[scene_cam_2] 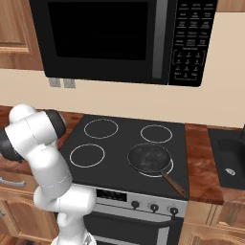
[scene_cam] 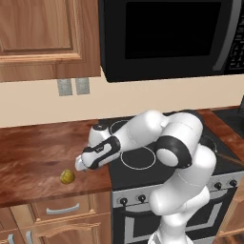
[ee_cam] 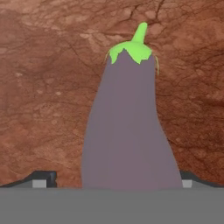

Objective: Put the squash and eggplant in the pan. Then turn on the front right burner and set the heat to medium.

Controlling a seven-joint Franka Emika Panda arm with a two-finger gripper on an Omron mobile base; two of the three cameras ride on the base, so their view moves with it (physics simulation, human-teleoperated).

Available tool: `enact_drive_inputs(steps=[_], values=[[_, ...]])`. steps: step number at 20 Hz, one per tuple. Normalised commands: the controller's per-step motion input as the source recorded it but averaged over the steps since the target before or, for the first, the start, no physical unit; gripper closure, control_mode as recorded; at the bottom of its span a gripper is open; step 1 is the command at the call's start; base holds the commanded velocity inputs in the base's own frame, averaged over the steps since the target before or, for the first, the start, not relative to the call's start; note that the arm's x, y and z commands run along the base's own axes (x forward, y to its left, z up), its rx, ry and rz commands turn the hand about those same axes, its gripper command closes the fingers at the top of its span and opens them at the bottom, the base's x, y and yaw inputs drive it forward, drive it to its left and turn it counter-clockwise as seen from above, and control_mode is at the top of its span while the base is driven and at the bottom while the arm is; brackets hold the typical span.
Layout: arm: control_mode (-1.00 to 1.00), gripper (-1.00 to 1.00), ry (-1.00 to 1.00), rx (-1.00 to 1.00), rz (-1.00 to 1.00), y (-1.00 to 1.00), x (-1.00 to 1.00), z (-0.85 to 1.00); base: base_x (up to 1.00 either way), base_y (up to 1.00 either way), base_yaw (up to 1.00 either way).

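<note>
Eggplant (ee_cam: 129, 127), purple with green cap, stands between the gripper (ee_cam: 116, 179) fingertips above the wooden desk (scene_cam: 33, 147); whether the gripper clasps it cannot be told. Squash (scene_cam: 67, 177) lies on the desk; pan (scene_cam_2: 149, 158) sits on the front right burner (scene_cam_2: 168, 170).

The eggplant (ee_cam: 129, 131) lies on the brown wooden bench (ee_cam: 43, 87), its bright green stem cap pointing away from the fingers (ee_cam: 43, 178). Its purple body sits between the two dark tips, which stand apart on either side.
</note>
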Motion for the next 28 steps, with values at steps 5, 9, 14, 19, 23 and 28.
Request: enact_drive_inputs(steps=[5,9,14,19,23,28], values=[[-1.00,1.00,0.00,0.00,0.00,0.00,0.00,-0.26,0.00,0.00,0.00],[-1.00,1.00,0.00,-0.01,0.00,0.00,0.00,-0.27,0.00,0.00,0.00],[-1.00,1.00,0.00,0.00,0.00,0.00,0.00,-0.20,0.00,0.00,0.00],[-1.00,1.00,-0.03,0.00,0.00,-0.13,0.00,-0.06,0.00,0.00,0.00],[-1.00,1.00,-0.11,0.00,0.00,-0.21,-0.21,0.07,0.00,0.00,0.00],[-1.00,1.00,-0.16,0.00,-0.01,-0.22,-0.40,0.53,0.00,0.00,0.00]])
